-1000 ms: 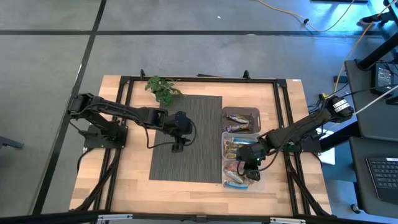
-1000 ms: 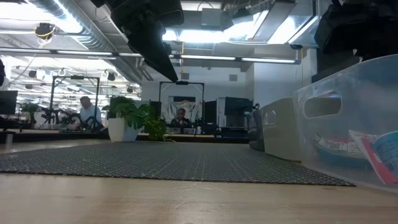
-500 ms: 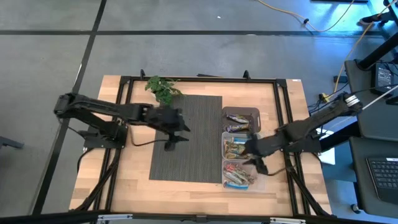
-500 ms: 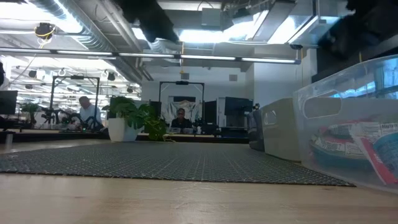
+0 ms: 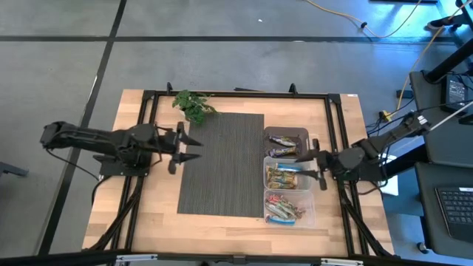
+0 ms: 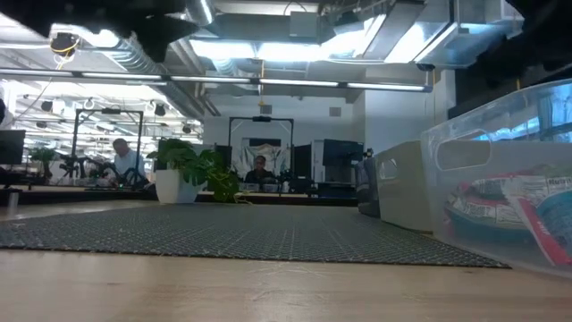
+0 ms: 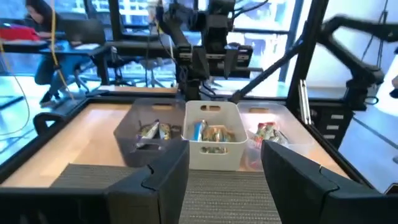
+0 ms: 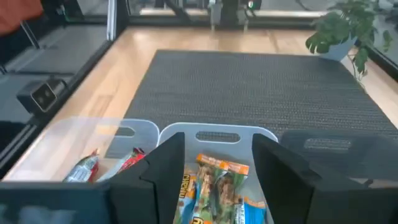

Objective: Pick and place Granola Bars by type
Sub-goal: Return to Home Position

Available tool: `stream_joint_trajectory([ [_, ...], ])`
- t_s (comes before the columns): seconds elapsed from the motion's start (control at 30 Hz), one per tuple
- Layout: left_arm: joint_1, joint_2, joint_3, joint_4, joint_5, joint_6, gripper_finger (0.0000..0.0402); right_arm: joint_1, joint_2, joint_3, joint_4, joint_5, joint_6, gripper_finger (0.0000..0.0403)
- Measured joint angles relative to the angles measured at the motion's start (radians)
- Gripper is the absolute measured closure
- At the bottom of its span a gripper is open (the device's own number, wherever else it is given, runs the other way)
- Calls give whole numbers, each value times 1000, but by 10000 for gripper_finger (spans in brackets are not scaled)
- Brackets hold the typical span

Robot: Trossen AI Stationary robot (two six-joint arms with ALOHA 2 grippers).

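Left claw [image 5: 194,148]: left of centre frame, at the left edge of the dark mat [image 5: 222,170], fingers spread and empty. The left wrist view confirms the gap between them.

Potted plant [image 5: 192,104]: upper centre, at the mat's far corner on the wooden desk [image 5: 151,210].

Three bins stand in a column just right of the mat. All granola bars are in them:
- Gray bin [image 5: 287,130], top: purple-brown bars [image 5: 281,140].
- White bin [image 5: 267,174], middle: orange-tan bars [image 5: 278,176].
- Clear bin [image 5: 310,215], bottom: red and blue bars [image 5: 284,209].

Right claw [image 5: 304,167]: right of centre, above the white bin's right side, fingers apart, carrying nothing.
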Motion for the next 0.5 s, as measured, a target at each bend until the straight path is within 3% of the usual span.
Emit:
stream_joint_trajectory([
  [0.23, 45, -191, -157, 34, -25, -12, 210, -1, -233, -69, -3, 3, -82, 212],
  [0.5, 124, -343, -277, 71, -31, -66, 210, -1, -460, -151, -11, 80, -112, 212],
])
